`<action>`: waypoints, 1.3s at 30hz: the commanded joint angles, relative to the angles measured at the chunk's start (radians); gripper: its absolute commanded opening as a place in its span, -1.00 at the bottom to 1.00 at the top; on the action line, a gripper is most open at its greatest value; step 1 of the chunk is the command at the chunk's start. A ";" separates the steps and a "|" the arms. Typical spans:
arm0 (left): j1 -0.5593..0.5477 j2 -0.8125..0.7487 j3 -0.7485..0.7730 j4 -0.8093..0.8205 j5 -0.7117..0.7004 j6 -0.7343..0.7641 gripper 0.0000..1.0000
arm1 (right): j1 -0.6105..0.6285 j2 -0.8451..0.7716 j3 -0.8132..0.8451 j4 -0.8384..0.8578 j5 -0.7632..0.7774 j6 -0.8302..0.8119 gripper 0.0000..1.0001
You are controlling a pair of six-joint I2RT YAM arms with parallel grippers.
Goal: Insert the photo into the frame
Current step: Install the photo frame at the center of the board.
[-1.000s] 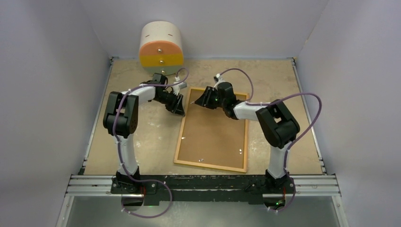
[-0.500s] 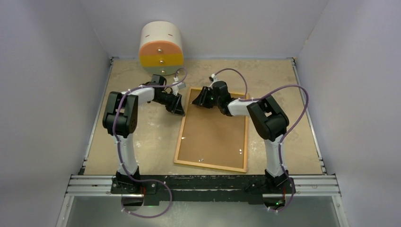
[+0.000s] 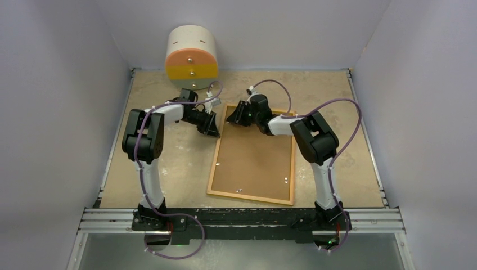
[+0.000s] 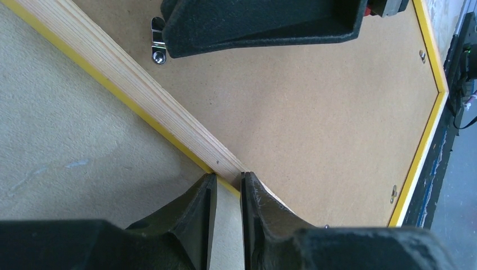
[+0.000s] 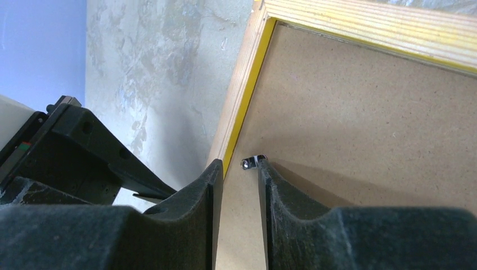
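The frame lies face down on the table, wood-coloured back up, with a brown hardboard backing set in it. The photo is not visible in any view. My left gripper is nearly shut with nothing between its fingers. In the left wrist view its tips rest at the outer edge of the frame's left rail. My right gripper is low over the backing near the frame's far left corner. It is nearly shut and empty, with one fingertip against a small metal turn tab.
A round drawer unit with orange and yellow fronts stands at the back left. More metal tabs sit along the frame's edges. The right gripper's finger lies close to the left gripper. White walls enclose the table.
My right gripper has moved left across the backing toward the frame's far left corner. My left gripper has stayed at the left rail.
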 commanded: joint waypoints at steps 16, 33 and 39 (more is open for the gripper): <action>0.001 0.008 -0.033 -0.017 -0.051 0.064 -0.59 | 0.000 0.078 0.082 0.045 -0.144 0.031 -0.46; 0.001 0.006 -0.028 -0.033 -0.051 0.082 -0.66 | 0.000 0.126 0.154 0.003 -0.271 0.032 -0.54; 0.001 0.004 -0.027 -0.038 -0.053 0.087 -0.67 | -0.004 0.110 0.187 -0.047 -0.260 -0.002 -0.53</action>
